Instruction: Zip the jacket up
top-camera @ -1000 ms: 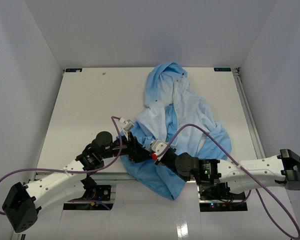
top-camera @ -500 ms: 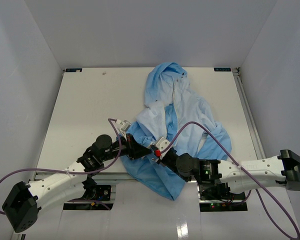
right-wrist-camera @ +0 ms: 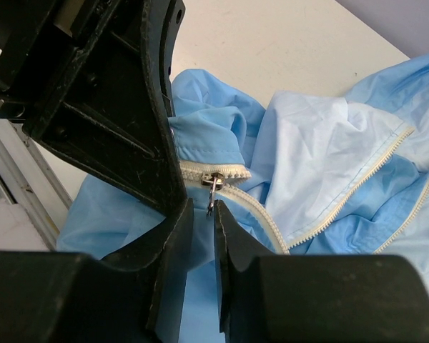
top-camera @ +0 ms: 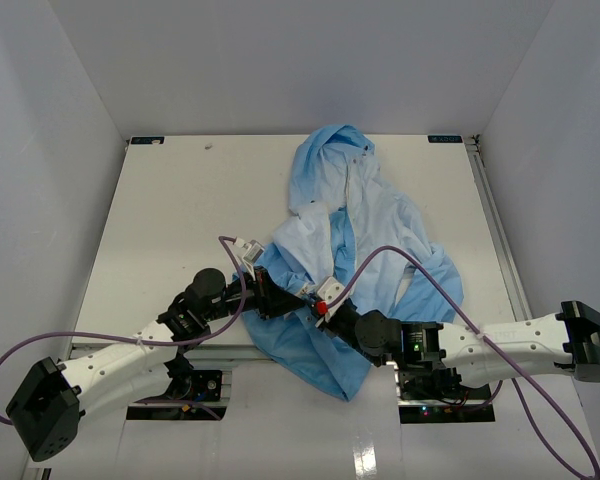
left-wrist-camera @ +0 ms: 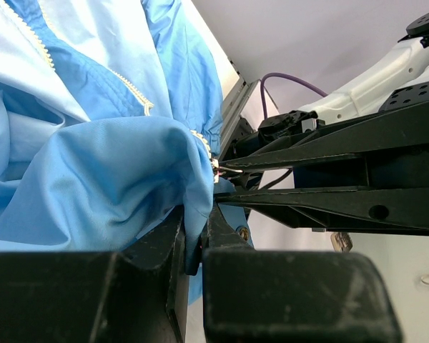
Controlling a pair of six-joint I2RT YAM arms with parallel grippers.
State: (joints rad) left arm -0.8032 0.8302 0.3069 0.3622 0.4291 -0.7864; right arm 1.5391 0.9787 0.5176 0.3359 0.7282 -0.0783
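The jacket (top-camera: 375, 215) lay crumpled on the desk (top-camera: 180, 200). The left tool (left-wrist-camera: 194, 239) clamped its cloth; the right tool (right-wrist-camera: 203, 214), nearly closed, had the zipper pull (right-wrist-camera: 211, 189) between its open fingers. That slim tab could slip free, or slack cloth could jam the zipper.

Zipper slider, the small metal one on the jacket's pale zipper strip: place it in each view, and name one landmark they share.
Top external: too small to make out.
Left wrist: the small metal zipper slider sits at centre, at the tip of the fabric fold.
Right wrist: at centre, with its pull hanging down.
Shared landmark: the light blue thin fabric hooded jacket.
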